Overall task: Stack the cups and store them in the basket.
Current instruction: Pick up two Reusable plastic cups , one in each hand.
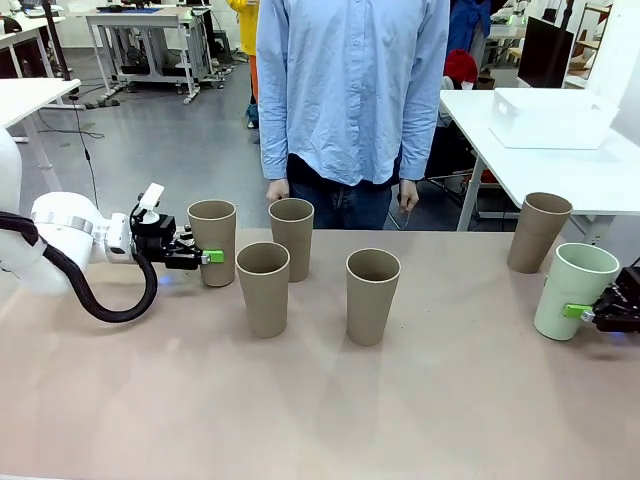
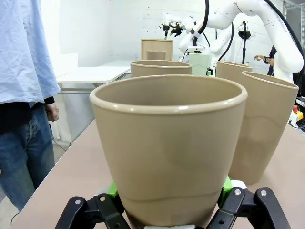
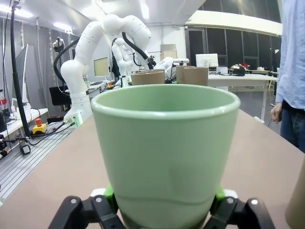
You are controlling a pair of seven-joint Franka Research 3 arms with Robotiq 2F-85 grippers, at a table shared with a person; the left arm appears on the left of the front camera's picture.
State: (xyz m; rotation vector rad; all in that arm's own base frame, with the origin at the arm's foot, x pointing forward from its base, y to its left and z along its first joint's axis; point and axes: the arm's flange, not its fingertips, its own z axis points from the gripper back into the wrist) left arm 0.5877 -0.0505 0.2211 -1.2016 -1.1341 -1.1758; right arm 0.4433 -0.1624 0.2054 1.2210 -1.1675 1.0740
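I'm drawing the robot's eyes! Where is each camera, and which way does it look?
Front: between the arms, facing the person across the table; left hand and right hand show.
Left wrist: on the left arm, facing the tan cup its hand grips.
Right wrist: on the right arm, facing the green cup its hand grips.
Shared: both wrist views catch the person and other tan cups.

Front camera faces across table (image 1: 300,420); wrist cameras sit close behind cups (image 2: 167,157).

Robotics lab (workbenches (image 1: 148,17), monitor (image 1: 545,52))
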